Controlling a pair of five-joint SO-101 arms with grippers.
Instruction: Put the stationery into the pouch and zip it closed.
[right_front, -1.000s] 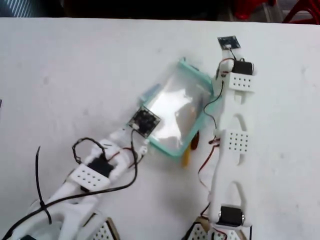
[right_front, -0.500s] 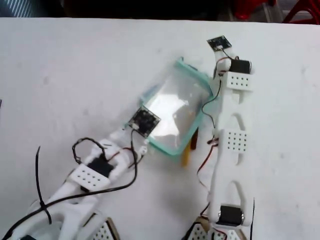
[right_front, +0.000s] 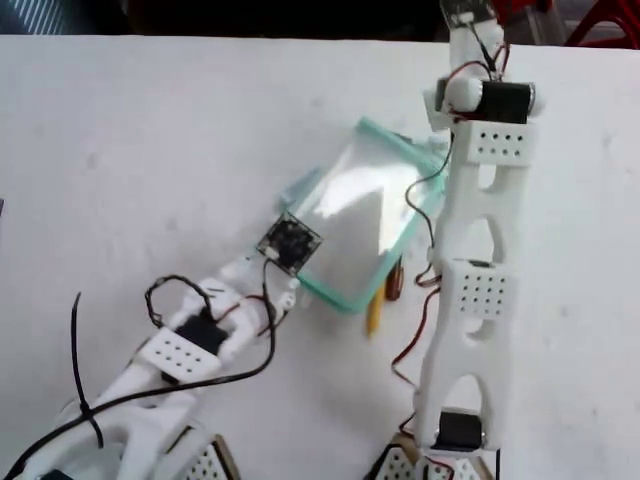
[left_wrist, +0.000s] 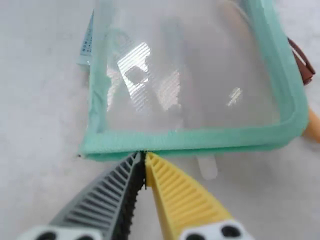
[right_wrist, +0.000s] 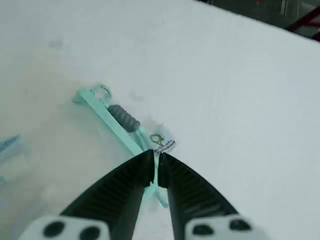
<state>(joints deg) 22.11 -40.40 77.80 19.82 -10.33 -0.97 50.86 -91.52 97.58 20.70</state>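
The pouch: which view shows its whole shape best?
The high view: the pouch shows nearly whole. The left wrist view gives green edges and clear face; the right wrist view, its zipper edge.

pouch (right_front: 355, 225) on table (right_front: 150, 130) | left tool (left_wrist: 143, 157) at its near edge | right tool (right_wrist: 156, 156) at far edge | pencil (right_front: 372, 318) just beside near-right edge

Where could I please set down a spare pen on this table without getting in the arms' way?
The table is bare to the left of the pouch, beyond the left arm, and again right of the right arm. It is crowded between the arms, where an orange stick and cables sit by the pouch.
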